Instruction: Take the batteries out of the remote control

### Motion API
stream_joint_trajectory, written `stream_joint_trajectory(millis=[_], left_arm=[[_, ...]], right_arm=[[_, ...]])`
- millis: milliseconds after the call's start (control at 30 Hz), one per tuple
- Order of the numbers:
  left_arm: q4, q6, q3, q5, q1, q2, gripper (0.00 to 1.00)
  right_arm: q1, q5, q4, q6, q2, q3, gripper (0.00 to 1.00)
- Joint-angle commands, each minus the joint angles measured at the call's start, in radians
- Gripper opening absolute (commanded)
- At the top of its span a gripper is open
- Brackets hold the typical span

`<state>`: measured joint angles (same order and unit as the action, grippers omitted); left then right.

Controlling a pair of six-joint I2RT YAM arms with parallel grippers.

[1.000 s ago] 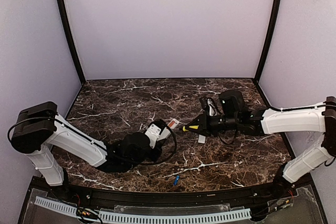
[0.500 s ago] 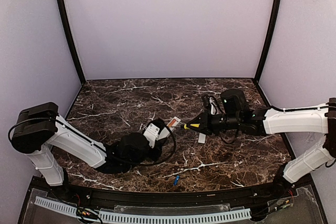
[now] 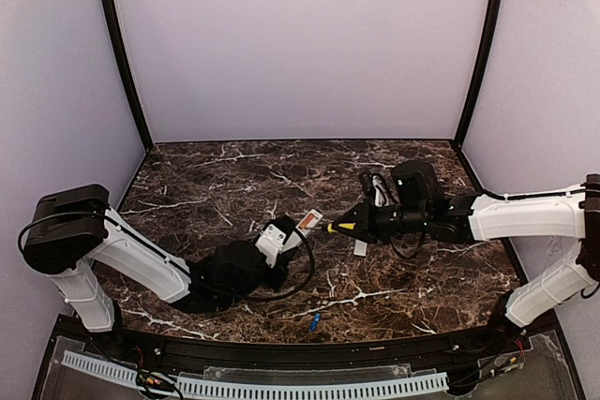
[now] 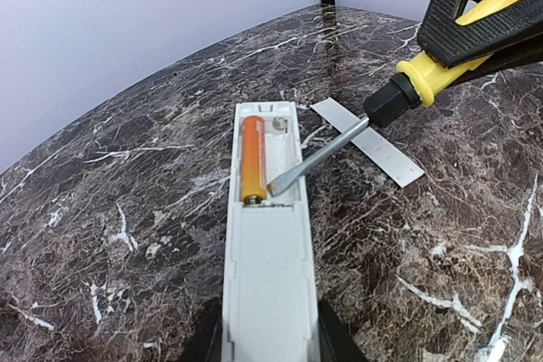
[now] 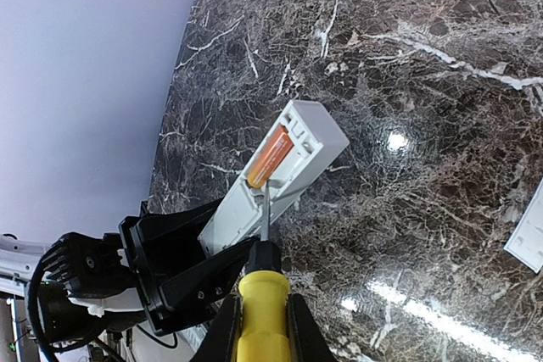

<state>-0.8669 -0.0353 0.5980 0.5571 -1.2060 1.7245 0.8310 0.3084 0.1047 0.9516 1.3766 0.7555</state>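
My left gripper (image 4: 270, 338) is shut on the white remote control (image 4: 270, 277), which points away from it with its battery bay open. One orange battery (image 4: 253, 158) lies in the bay's left slot; the right slot holds no cell. My right gripper (image 5: 263, 328) is shut on a yellow-handled screwdriver (image 5: 263, 307). The screwdriver's flat blade tip (image 4: 280, 182) rests in the bay beside the near end of the orange battery (image 5: 270, 154). A blue battery (image 3: 315, 321) lies loose on the table near the front edge. In the top view the two grippers meet mid-table at the remote control (image 3: 309, 221).
The remote's flat white back cover (image 4: 366, 142) lies on the dark marble table (image 3: 216, 185) just right of the remote, under the screwdriver shaft. Lilac walls and black corner posts (image 3: 122, 53) close in the back and sides.
Almost nothing: the left arm has shifted slightly, and the screwdriver stays at the remote's open end.
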Motion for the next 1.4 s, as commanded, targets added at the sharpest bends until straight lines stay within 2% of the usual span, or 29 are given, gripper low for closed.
stream_joint_trajectory(millis=[0, 267, 533, 800, 1133, 1367], left_arm=[[-0.137, 0.068, -0.012, -0.020, -0.024, -0.008, 0.00], [-0.190, 0.096, -0.031, -0.078, -0.026, -0.013, 0.00], [-0.255, 0.129, -0.062, -0.121, -0.026, -0.022, 0.00], [-0.226, 0.150, -0.066, -0.101, -0.026, -0.042, 0.00], [0.047, 0.227, -0.009, -0.215, -0.024, -0.140, 0.00], [0.110, 0.194, -0.006, -0.256, -0.024, -0.206, 0.00]], right_arm=[[0.016, -0.020, 0.018, 0.017, 0.029, 0.012, 0.00], [0.016, 0.015, 0.083, 0.027, 0.058, -0.008, 0.00], [0.016, 0.056, 0.217, 0.046, 0.070, -0.067, 0.00], [0.016, 0.022, 0.078, 0.000, 0.045, -0.038, 0.00], [0.017, 0.046, -0.147, -0.279, 0.008, 0.065, 0.00], [0.030, 0.046, -0.200, -0.359, 0.002, 0.094, 0.00]])
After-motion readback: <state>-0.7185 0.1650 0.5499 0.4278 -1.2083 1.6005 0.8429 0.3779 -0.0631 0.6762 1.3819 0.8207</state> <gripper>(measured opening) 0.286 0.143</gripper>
